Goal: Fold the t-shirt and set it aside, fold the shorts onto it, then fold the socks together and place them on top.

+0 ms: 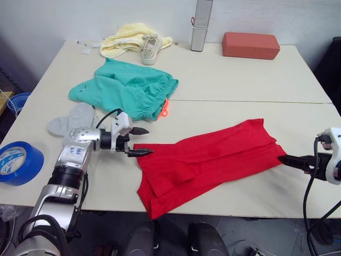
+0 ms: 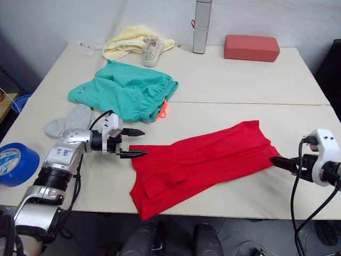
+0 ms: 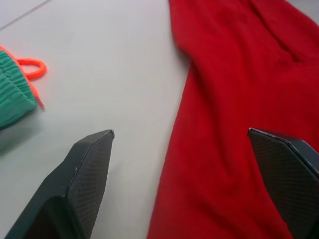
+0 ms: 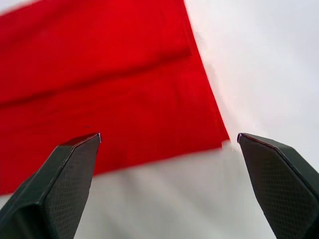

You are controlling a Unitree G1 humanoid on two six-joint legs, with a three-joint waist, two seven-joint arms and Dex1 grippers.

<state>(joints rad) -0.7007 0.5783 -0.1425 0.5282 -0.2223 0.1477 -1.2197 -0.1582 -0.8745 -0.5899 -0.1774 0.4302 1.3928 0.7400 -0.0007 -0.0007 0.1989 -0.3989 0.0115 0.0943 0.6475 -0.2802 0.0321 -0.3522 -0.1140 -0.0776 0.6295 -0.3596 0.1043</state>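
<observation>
Cream tabletop (image 1: 224, 80) carries the t-shirt (image 1: 208, 160), a red band partly folded lengthwise, stretched between the two grippers. Its near-left edge lies just ahead of the left gripper (image 1: 139, 142), whose fingers are spread wide, one tip at the cloth's edge. The right gripper (image 1: 290, 161) is also spread wide, pointing at the shirt's opposite end, apart from it. Beyond the left gripper lie the shorts (image 1: 125, 88) with an orange drawstring (image 1: 164, 109); the socks (image 1: 72, 119) rest beside that arm. A blue tape roll (image 1: 18, 162) sits close by the left arm; a white shoe (image 1: 150, 49), yellow cloth (image 1: 125, 38) and red block (image 1: 250, 45) sit further off.
</observation>
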